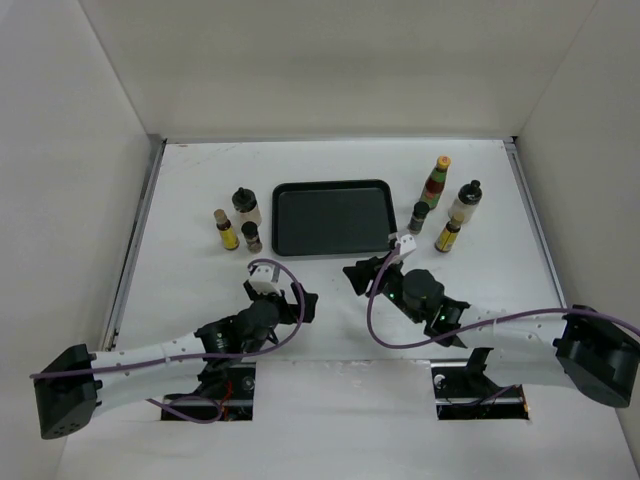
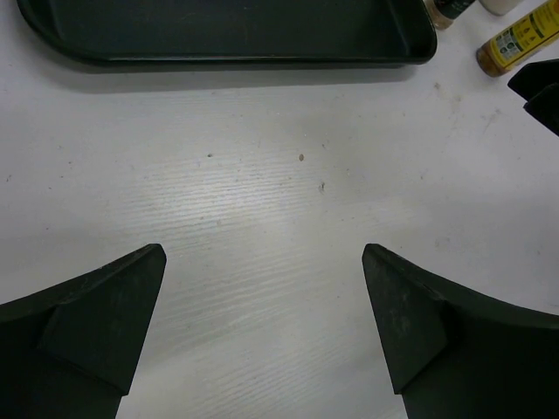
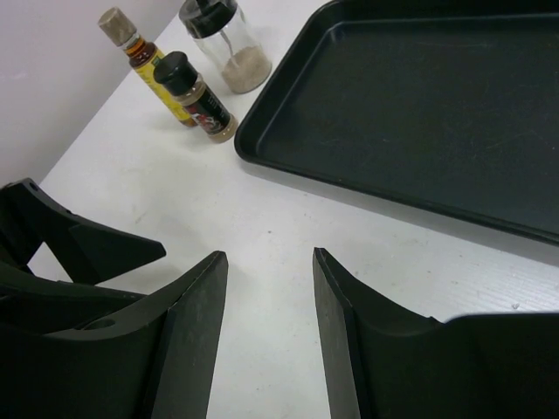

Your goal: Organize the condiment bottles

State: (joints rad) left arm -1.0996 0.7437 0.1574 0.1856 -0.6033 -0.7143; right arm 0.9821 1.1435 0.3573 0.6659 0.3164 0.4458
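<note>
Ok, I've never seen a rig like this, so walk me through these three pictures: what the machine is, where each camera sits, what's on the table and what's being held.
The machine is two robot arms bolted at the near edge of a white table. The wide picture looks down from above and behind them. The other two come from a camera on each wrist, so the dark wedges at the bottom are that arm's own fingers. A black tray lies in the middle, with no bottle in it yet. Three condiment bottles stand left of it and four more on its right. The left gripper and the right gripper are both open above bare table, holding nothing.
</note>
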